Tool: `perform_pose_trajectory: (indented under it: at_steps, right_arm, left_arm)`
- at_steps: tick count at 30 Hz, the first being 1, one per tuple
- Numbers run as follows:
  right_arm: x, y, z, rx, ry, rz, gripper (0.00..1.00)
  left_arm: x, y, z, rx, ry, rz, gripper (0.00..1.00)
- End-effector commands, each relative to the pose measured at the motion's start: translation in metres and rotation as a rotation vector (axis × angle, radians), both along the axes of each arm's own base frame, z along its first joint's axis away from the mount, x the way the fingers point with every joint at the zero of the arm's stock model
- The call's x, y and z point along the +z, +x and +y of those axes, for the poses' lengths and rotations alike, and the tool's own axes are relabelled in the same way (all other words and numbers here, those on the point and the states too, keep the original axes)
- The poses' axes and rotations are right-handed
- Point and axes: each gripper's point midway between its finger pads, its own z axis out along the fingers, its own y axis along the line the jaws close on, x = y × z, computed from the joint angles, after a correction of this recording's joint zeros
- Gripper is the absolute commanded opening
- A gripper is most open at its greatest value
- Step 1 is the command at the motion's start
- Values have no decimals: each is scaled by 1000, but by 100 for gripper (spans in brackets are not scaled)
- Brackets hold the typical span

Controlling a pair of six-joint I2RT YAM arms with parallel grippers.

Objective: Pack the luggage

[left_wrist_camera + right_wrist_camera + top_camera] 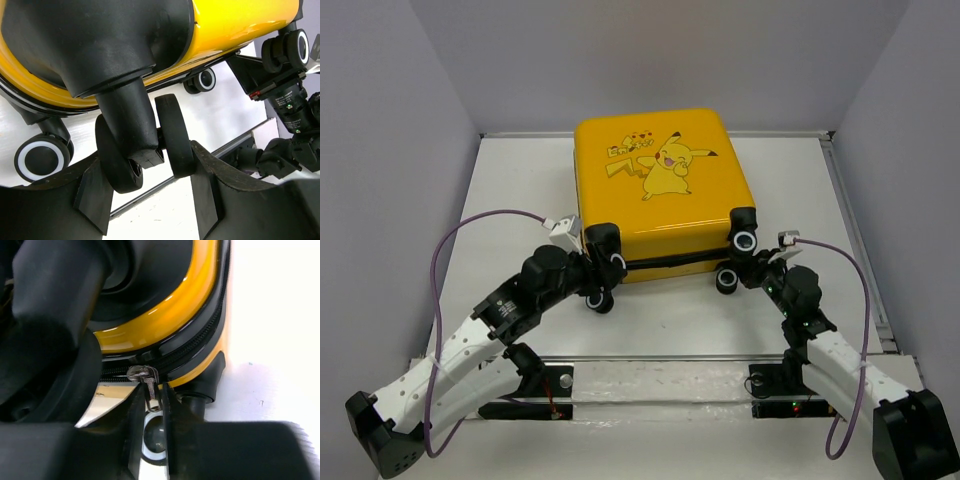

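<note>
**Both pincers on the luggage**

I see the luggage (660, 180) lying flat on the bench (520, 180), print up, wheels towards the arms. My left pincer (147, 160) clasps a caster wheel (172, 135). My right pincer (151, 392) is pinched on the zipper pull (152, 401).

The luggage (660, 160) lies flat and closed on the white desk (520, 190), its cartoon print facing up and its caster wheels (745, 240) on the edge nearest the arms. The left claw (592, 275) reaches in at the luggage's near-left corner, among the wheels there. The right claw (757, 265) sits at its near-right corner, between two wheels. A purple cable (450, 240) loops off each arm, outward from the luggage.
</note>
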Motion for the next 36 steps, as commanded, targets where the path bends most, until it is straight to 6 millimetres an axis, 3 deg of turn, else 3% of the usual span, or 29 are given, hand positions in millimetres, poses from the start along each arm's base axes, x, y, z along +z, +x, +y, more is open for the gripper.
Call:
perform_pose_trajectory:
  at_steps: [1,5,9,10,11,13,14,15,16,17,18,19,20,21,22,23,24,25,27,29,32,36]
  right_arm:
    - [49,11,6,13,45,-151,7]
    - [53,2,16,70,116,-148,7]
    - [41,-28,56,170,147,-125,7]
    - [40,-21,49,116,129,-126,7]
    - [39,-35,70,176,119,-118,7]
    - [34,-39,80,155,81,-107,7]
    - [40,-54,100,219,85,-113,7]
    - [33,-56,109,227,56,-103,7]
    - [39,-53,114,190,50,-116,7]
    - [38,-65,131,238,34,-114,7]
    - [24,-66,145,255,-24,-91,7]
    - [42,-76,172,310,1,-123,7]
    - [41,-82,189,343,-12,-124,7]
    - [18,-87,210,385,-76,-92,7]
    - [18,-96,230,435,-73,-95,7]
    - [44,-114,264,507,-3,-143,7]
    - [45,-124,283,547,2,-147,7]
    - [26,-136,303,605,-30,-134,7]
    - [38,-162,342,699,26,-170,7]
    - [62,-175,355,747,165,-194,7]
    - [64,-178,357,751,239,-192,7]
    - [70,-168,338,647,343,-191,7]
  left_arm:
    - [122,-19,-34,-213,-308,-343,6]
    - [121,-19,-44,-246,-340,-331,6]
    - [126,-15,-64,-305,-384,-331,6]
    - [132,-16,-64,-305,-398,-346,6]
    - [133,-14,-68,-314,-401,-341,6]
    - [138,-10,-71,-313,-411,-352,6]
    - [141,-8,-73,-310,-414,-355,6]
    - [144,-8,-73,-310,-422,-365,6]
    - [147,-7,-74,-307,-427,-368,6]
    - [149,-7,-75,-308,-434,-369,6]
    - [153,-6,-75,-306,-445,-376,6]
    - [154,-6,-77,-313,-451,-371,6]
    - [156,-6,-79,-319,-455,-371,6]
    - [157,-6,-82,-330,-459,-367,6]
    - [159,-7,-83,-337,-469,-366,6]
    - [163,-8,-83,-342,-478,-372,6]
    - [164,-8,-84,-345,-479,-373,6]
    - [169,-8,-84,-349,-484,-380,6]
    - [177,-10,-83,-348,-494,-390,6]
    - [184,-10,-80,-336,-498,-401,6]
    - [188,-11,-74,-314,-509,-406,6]
    - [185,-11,-68,-284,-534,-396,6]
